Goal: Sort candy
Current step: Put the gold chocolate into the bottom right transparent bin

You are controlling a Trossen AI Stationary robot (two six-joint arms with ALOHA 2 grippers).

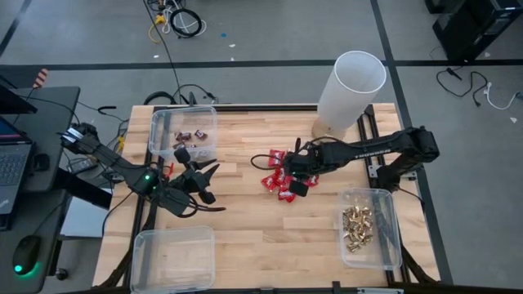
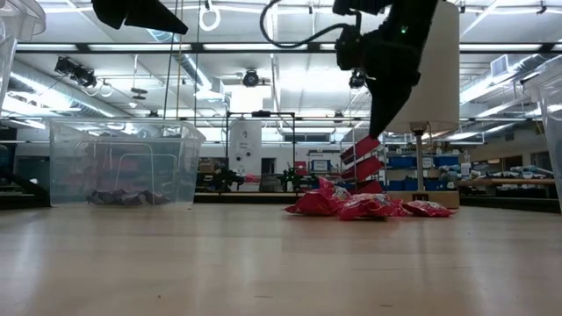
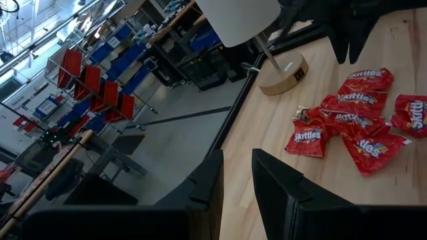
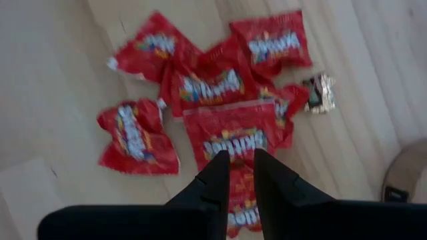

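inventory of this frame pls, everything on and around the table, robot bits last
red packets: pile, roughly eight, red, table centre
mixed wrapped sweet: one, gold and dark, beside the red pile
dark mini bars: a few, purple-brown, in the back-left bin
gold pieces: many, gold, in the right bin
bins: three, clear plastic; back left, front left (looks empty), right
lamp: one, white shade, wooden base, back right of table
laptop: one, dark, side desk to the left
mouse: one, black, same desk
left gripper: slightly open, empty, raised near the back-left bin
right gripper: slightly open, empty, above the pile
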